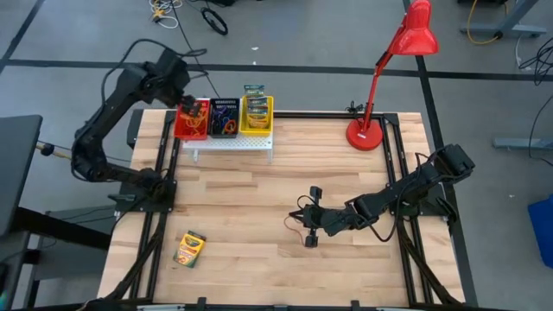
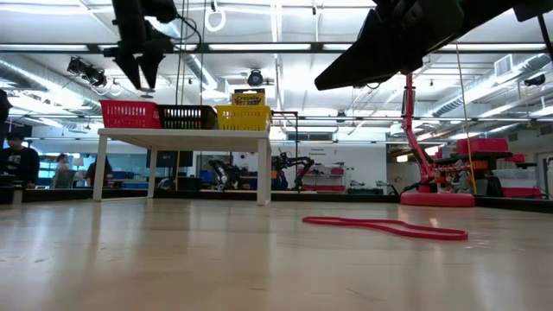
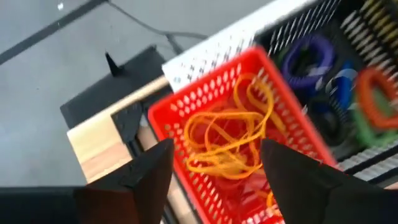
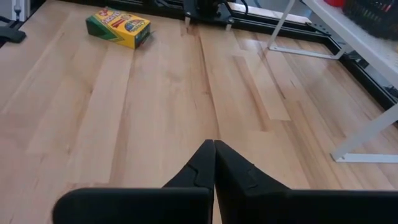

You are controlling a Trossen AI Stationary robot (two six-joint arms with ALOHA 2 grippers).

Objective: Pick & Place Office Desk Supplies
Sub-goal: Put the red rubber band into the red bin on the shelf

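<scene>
Rubber bands (image 3: 230, 140) lie heaped in the red basket (image 1: 192, 118) on the white stand (image 1: 229, 143), beneath the left gripper (image 3: 214, 171), whose fingers are apart and empty. Elastic loops (image 3: 339, 87) fill the black basket (image 1: 225, 117); crayon boxes (image 1: 255, 105) stand in the yellow one. Left on the counter (image 1: 259, 190): one crayon box (image 1: 189, 248), reading "Crayola", and one rubber band (image 2: 389, 227). The right gripper (image 4: 214, 165) hovers low, fingers together, so sorting looks mostly done

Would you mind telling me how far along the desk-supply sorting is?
Done: rubber bands lie in the red basket. In hand: nothing; the left gripper hangs open above it. Left: one crayon box and one rubber band on the table, near the shut right gripper.
</scene>
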